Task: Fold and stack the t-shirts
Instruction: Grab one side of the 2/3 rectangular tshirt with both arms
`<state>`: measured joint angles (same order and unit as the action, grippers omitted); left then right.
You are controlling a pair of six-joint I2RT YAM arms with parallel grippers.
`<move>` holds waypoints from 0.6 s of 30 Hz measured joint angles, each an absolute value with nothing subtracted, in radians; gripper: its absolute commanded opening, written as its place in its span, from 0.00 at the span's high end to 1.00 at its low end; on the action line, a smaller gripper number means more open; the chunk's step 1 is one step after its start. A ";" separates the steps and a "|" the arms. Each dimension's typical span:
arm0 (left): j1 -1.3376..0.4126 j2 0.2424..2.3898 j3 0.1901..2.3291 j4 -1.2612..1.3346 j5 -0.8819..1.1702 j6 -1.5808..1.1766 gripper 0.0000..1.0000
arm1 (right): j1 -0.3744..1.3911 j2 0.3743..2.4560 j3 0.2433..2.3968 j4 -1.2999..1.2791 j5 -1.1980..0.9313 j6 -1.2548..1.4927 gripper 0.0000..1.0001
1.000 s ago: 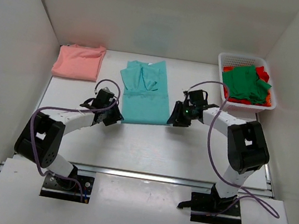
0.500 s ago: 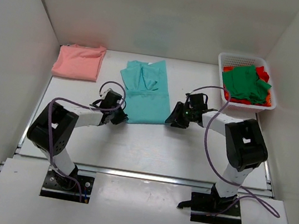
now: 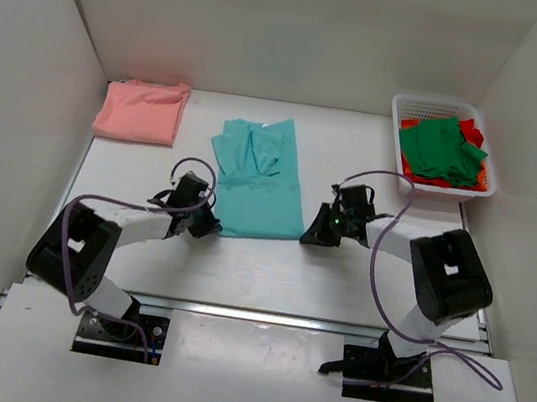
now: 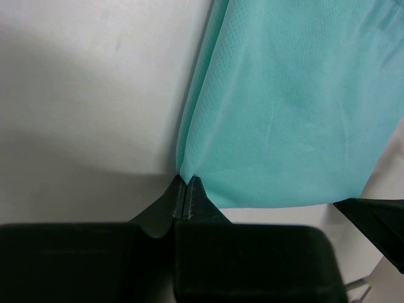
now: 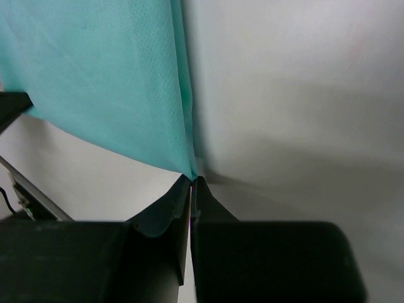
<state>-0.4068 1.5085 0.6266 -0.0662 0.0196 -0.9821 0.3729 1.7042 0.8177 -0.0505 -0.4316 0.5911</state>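
**Top view with both wrist views.** We see the teal t-shirt (image 3: 256, 181) lying spread on the white tabletop (image 3: 269, 262), with its collar end away from the arm bases, its hem toward them, and its sleeves turned in over the body.

The left gripper (image 3: 207, 220) sits at the near left corner of the teal t-shirt. In the left wrist view we find its jaws pressed together on that hem corner, with the cloth running out from the tips. The right gripper (image 3: 313, 230) sits at the near right corner of the teal t-shirt, and the right wrist view shows its jaws likewise closed tight on the cloth there. Neither corner is raised off the tabletop.

Beyond the teal t-shirt to its left, and well apart from it, the salmon-pink t-shirt (image 3: 143, 109) lies folded. Beyond the teal t-shirt to its right, also well apart, stands the white mesh basket (image 3: 434, 107). It holds a crumpled dark green t-shirt (image 3: 443, 148) lying over a red t-shirt (image 3: 472, 127)
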 measured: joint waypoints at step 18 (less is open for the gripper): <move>-0.517 0.968 0.397 -0.395 0.076 -1.032 1.00 | 0.586 1.211 0.508 -0.165 -0.403 0.685 1.00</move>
<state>-0.5171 0.9680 0.3973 -0.3954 0.0757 -1.0325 0.5858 1.2106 0.5079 -0.1650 -0.4030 0.6849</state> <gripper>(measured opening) 0.028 0.004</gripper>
